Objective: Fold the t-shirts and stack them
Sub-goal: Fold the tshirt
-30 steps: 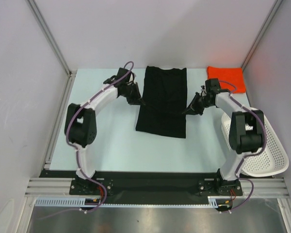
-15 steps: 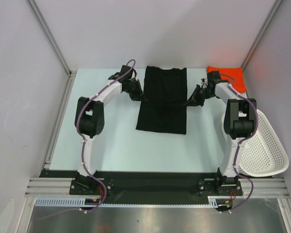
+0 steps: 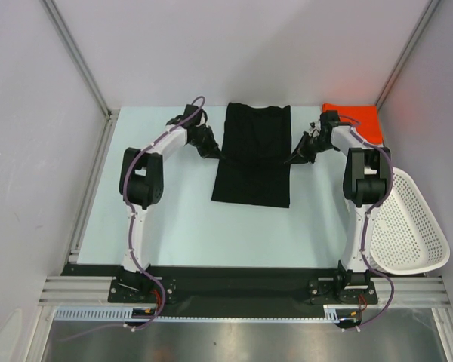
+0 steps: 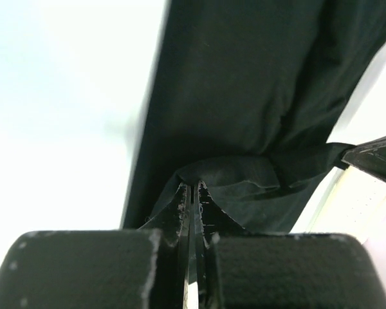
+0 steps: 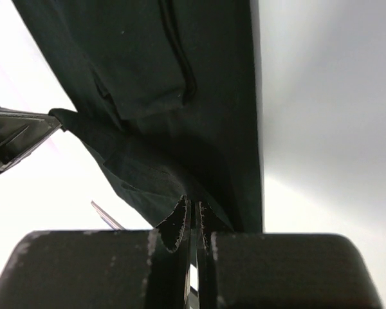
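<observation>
The black t-shirt lies as a long folded strip in the middle of the table. My left gripper is at its left edge, about halfway along, and is shut on the cloth. The left wrist view shows the pinched black fabric bunched at the closed tips. My right gripper is shut on the opposite edge, with a fold of cloth rising from its tips. The orange-red t-shirt lies folded at the back right corner, behind the right arm.
A white mesh basket sits at the right edge beside the right arm. Grey walls and metal frame posts close in the table at the left, back and right.
Both arms have stretched further toward the back, elbows swinging up and inward. The grippers stay pinched at the shirt's sides, and its near hem has crept slightly away from me.
</observation>
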`<state>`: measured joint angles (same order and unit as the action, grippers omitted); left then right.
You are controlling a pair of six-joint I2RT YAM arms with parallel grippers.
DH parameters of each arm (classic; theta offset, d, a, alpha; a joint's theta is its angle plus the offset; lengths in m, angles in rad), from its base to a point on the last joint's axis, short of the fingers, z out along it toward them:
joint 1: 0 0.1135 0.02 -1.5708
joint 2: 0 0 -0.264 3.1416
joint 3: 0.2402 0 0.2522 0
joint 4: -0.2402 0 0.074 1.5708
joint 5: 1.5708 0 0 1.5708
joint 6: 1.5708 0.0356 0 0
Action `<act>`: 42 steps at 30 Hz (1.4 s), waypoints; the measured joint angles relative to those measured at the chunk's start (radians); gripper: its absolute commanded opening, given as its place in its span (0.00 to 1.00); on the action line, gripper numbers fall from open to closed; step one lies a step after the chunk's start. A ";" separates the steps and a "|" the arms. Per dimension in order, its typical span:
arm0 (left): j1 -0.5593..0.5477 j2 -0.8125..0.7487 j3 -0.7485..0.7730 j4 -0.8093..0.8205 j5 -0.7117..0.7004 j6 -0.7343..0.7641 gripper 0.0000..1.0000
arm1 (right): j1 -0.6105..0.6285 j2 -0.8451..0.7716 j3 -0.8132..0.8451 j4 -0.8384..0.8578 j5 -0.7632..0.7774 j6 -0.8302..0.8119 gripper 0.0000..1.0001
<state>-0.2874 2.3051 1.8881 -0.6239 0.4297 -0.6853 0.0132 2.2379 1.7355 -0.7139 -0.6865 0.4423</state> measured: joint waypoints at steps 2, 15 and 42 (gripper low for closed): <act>0.004 0.015 0.003 0.005 0.007 -0.007 0.03 | 0.000 0.013 0.010 -0.003 -0.002 -0.001 0.01; 0.015 0.034 0.047 0.011 0.019 -0.015 0.02 | -0.007 0.050 0.094 -0.037 -0.001 -0.012 0.02; 0.055 0.077 0.216 -0.066 -0.111 0.041 0.48 | -0.081 0.265 0.529 -0.211 0.079 -0.053 0.56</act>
<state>-0.2321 2.3821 2.1040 -0.6903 0.3191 -0.6445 -0.0681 2.5027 2.2646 -0.9249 -0.6075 0.3893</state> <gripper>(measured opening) 0.460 0.549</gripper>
